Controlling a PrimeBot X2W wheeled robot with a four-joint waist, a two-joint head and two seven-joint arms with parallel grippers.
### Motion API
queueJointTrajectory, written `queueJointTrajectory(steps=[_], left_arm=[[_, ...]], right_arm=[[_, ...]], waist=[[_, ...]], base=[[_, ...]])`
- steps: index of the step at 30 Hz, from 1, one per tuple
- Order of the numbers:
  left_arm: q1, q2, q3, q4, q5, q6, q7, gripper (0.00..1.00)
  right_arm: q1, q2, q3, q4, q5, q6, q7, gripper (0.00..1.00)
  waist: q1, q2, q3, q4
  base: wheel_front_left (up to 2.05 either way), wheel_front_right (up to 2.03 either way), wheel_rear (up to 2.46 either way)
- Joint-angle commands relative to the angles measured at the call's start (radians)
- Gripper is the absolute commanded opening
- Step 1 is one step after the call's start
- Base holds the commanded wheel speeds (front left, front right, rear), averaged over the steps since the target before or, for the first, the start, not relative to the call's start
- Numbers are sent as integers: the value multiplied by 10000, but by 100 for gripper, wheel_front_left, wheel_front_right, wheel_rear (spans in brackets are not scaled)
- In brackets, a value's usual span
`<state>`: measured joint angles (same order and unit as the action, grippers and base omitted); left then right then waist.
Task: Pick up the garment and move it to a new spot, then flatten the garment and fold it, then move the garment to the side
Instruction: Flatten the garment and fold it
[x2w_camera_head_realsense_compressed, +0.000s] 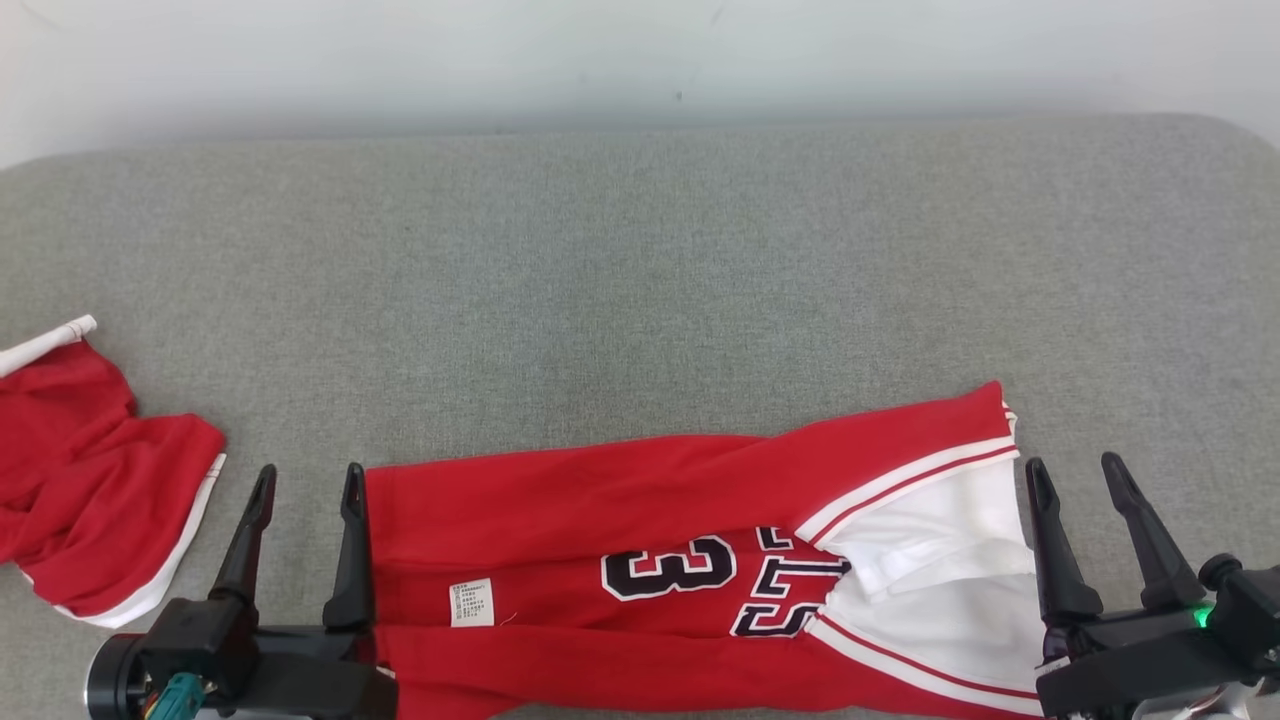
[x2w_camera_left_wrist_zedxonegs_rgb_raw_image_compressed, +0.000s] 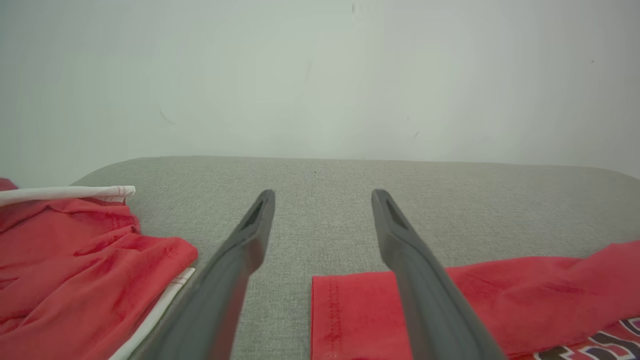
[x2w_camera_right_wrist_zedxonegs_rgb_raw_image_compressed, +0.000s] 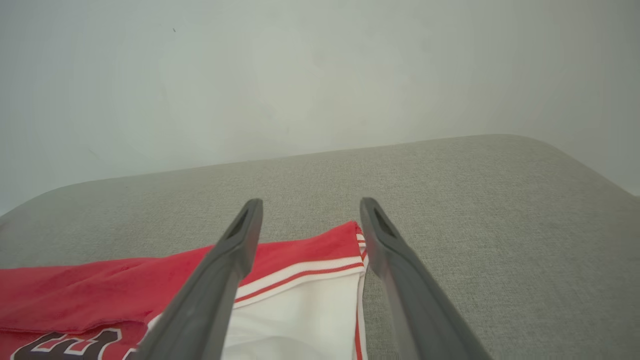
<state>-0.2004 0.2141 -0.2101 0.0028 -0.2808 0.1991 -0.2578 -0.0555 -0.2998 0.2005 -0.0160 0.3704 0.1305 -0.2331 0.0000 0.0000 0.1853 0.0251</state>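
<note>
The garment (x2w_camera_head_realsense_compressed: 620, 490) lies on the near part of the grey surface (x2w_camera_head_realsense_compressed: 640, 280), in a long band from left to right. It is a red jersey, folded along its length. The folds partly hide a dark number with a white outline and some letters of the same kind. A small white label sits near its left end. The right end shows a white panel edged with white and red stripes. The left jaws are spread and empty, just beside the left hem. The right jaws are also spread and empty, just beside the white end. A second red cloth (x2w_camera_head_realsense_compressed: 90, 470) with white trim lies crumpled at the left, apart from the jersey.
</note>
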Motion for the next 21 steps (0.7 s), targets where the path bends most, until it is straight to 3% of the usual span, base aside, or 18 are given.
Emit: queueJointTrajectory(steps=[1,21], left_arm=[[160,-21,49,76,61,-41,-68,100],[118,-366,111,515,492,-455,-70,100]], right_arm=[[129,53,-19,19,-1,4,2,100],[-268,-48,47,241,200,4,358,100]], waist=[[0,0,-76,-22],[0,0,-21,38]], base=[[0,0,0],[0,0,0]])
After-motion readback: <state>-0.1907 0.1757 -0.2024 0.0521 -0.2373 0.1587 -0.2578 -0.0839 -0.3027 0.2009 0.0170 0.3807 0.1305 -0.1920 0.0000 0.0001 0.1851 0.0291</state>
